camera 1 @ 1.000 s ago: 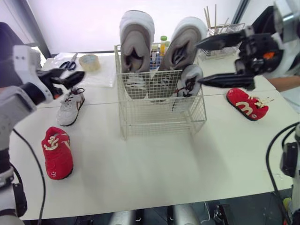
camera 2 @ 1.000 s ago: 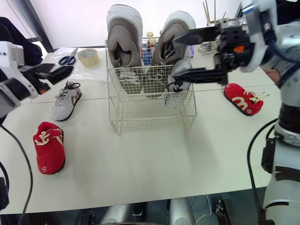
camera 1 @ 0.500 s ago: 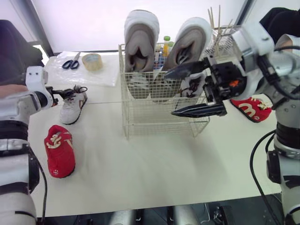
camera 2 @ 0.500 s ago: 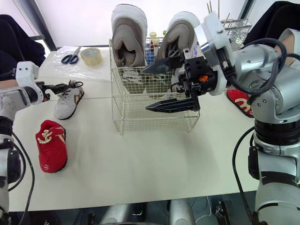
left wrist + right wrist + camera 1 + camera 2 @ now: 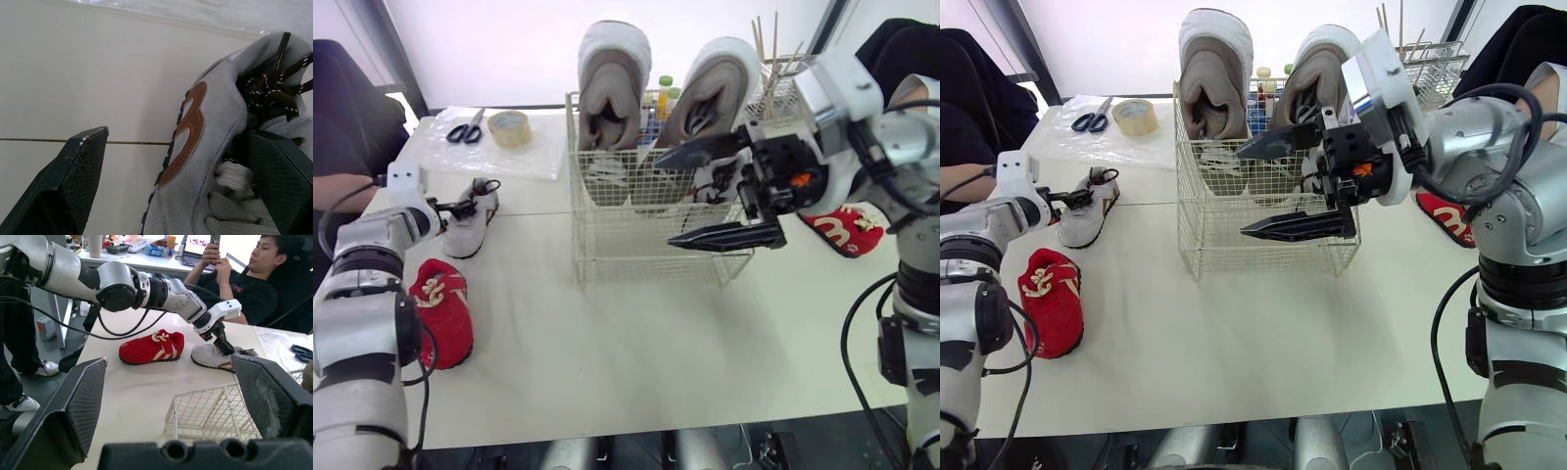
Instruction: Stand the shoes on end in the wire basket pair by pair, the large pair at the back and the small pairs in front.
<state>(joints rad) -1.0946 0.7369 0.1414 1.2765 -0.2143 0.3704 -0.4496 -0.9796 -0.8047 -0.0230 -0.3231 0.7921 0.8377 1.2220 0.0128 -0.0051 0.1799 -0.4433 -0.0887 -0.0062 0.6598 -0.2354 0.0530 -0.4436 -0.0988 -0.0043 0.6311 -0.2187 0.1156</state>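
Note:
The wire basket (image 5: 651, 245) holds the large beige pair (image 5: 612, 78) upright at the back and one small grey shoe (image 5: 713, 181) in front. Its mate, a small grey shoe (image 5: 470, 220) with a brown stripe, lies on the table to the left. My left gripper (image 5: 176, 181) is open astride that shoe's side wall, one finger (image 5: 279, 176) in its mouth, the other clear of it. One red shoe (image 5: 440, 308) lies near left, another (image 5: 837, 227) right of the basket. My right gripper (image 5: 664, 201) hangs wide open before the basket's front, holding nothing.
Scissors (image 5: 465, 129) and a tape roll (image 5: 510, 127) lie on a plastic sheet at the back left. Bottles (image 5: 664, 93) stand behind the basket, and a wire rack with sticks (image 5: 783, 78) is at the back right. A seated person (image 5: 244, 279) is beside the table's left end.
My left gripper has dropped onto the grey shoe on the table and now straddles its side. My right gripper has shifted only a little at the basket's front, still open.

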